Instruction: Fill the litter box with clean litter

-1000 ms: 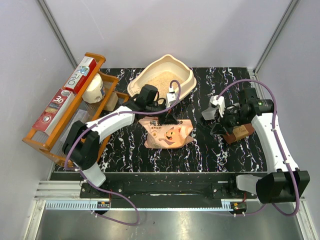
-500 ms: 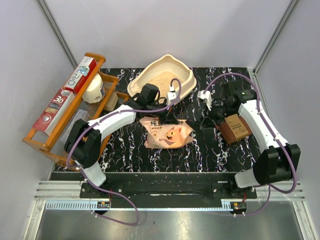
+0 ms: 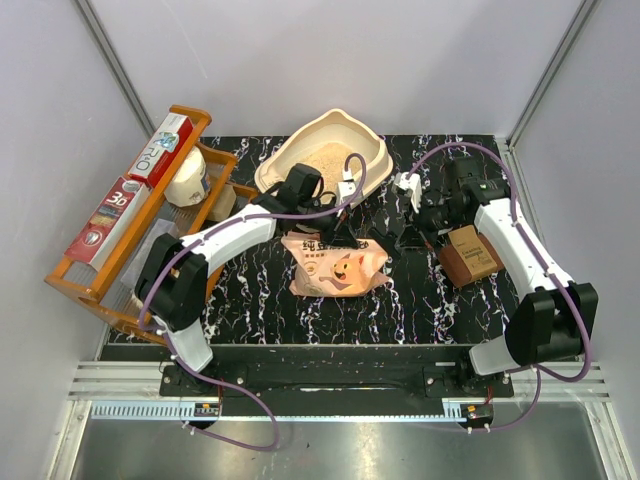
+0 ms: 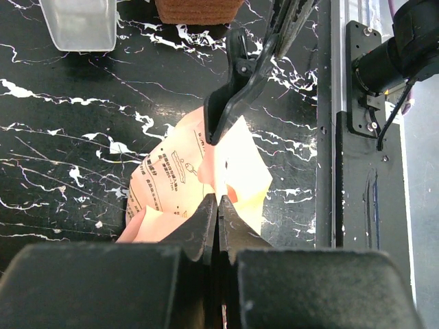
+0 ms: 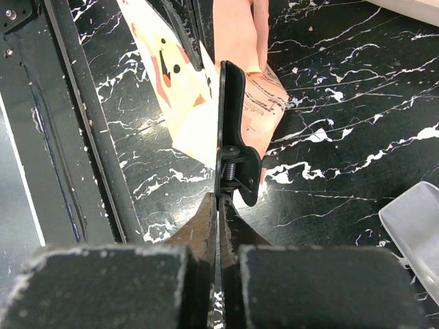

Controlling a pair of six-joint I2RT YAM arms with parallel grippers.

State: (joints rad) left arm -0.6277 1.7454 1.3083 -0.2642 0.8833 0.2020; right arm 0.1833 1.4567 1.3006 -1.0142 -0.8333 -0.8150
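The large cream-beige plastic litter box (image 3: 298, 138) sits at twelve o'clock on the table, with pale sandy clean litter (image 3: 322, 160) already covering its floor. The pink crinkled bag with the cartoon cat (image 3: 335, 268) lies at the centre, just short of it. The left gripper (image 4: 218, 205) is clenched on the bag's top edge, and the right gripper (image 5: 218, 199) looks pinched onto the black spring clip (image 5: 231, 137), held free of the bag.

I'd worry about the clip. If it catches on the bag, it could tear the film or yank the bag from the left claw, and loose granules would scatter across the marble top.

The orange wooden rack (image 3: 75, 280) crowds nine o'clock. A brown box (image 3: 470, 255) sits at three, right under the right arm's elbow room, and a clear plastic scoop (image 4: 79, 24) lies beside it.
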